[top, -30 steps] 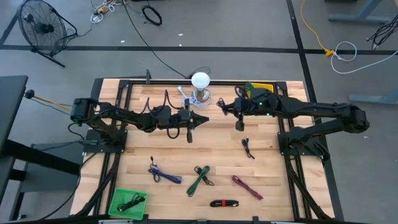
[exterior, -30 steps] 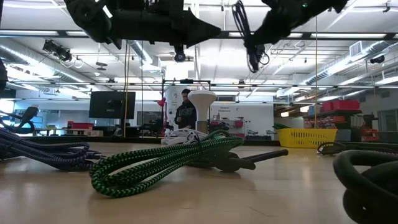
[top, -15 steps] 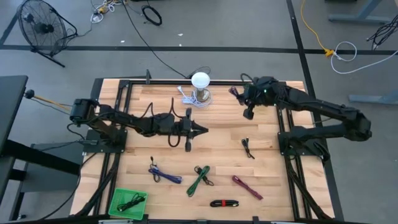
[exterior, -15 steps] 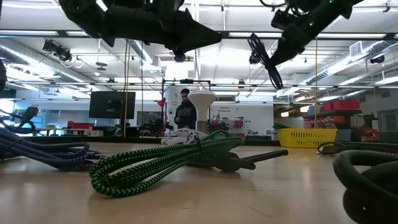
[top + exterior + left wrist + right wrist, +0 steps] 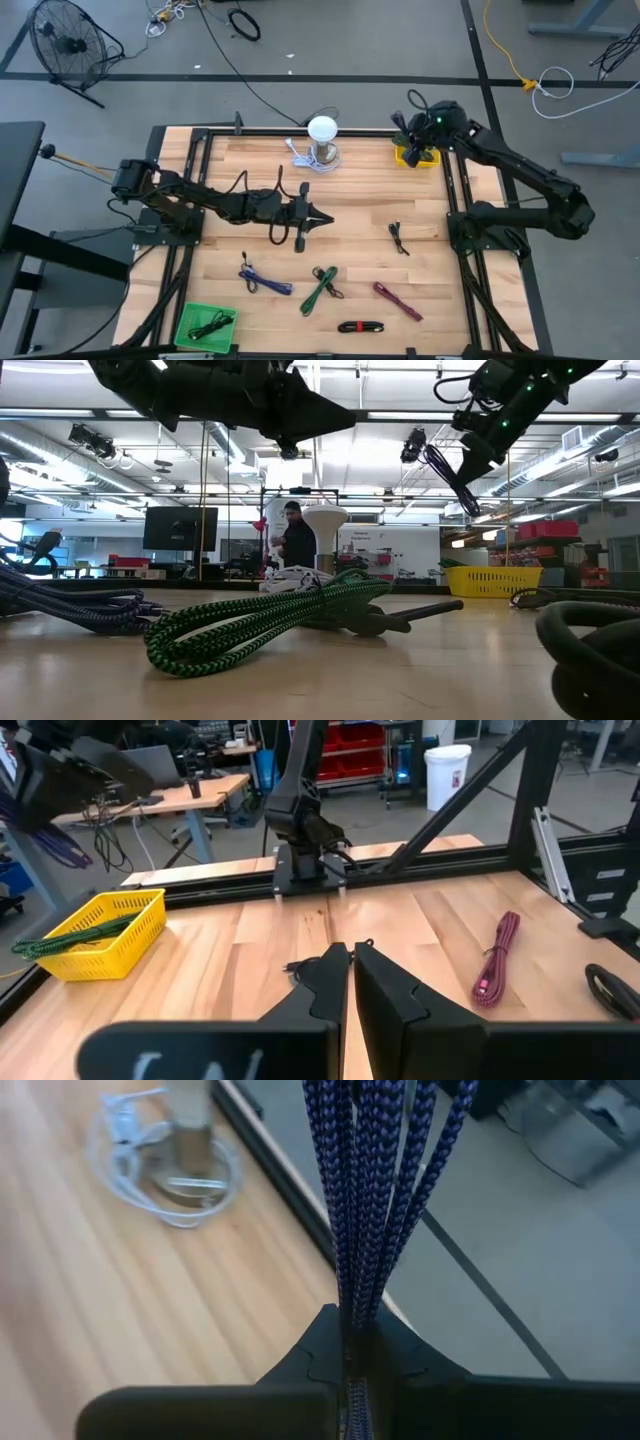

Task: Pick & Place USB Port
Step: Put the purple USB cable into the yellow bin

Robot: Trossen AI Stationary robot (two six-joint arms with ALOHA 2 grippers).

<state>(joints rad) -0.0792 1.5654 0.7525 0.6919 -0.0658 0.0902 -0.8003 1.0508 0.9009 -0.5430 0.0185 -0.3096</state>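
- Wooden table carries several loose cables and two bins
- right gripper clamps a blue cable over the yellow bin
- left gripper closed, empty, mid-table

A blue-and-black braided cable is seen against the pale wooden surface. A green-and-black speckled cable, a yellow basket and a magenta cable are also shown.

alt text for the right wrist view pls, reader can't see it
Seen from the wrist, the right gripper is shut on a bundled blue braided cable that rises from its jaws. Beyond lie the wooden table, a lamp base ringed by white cord, and grey floor past the table's edge.
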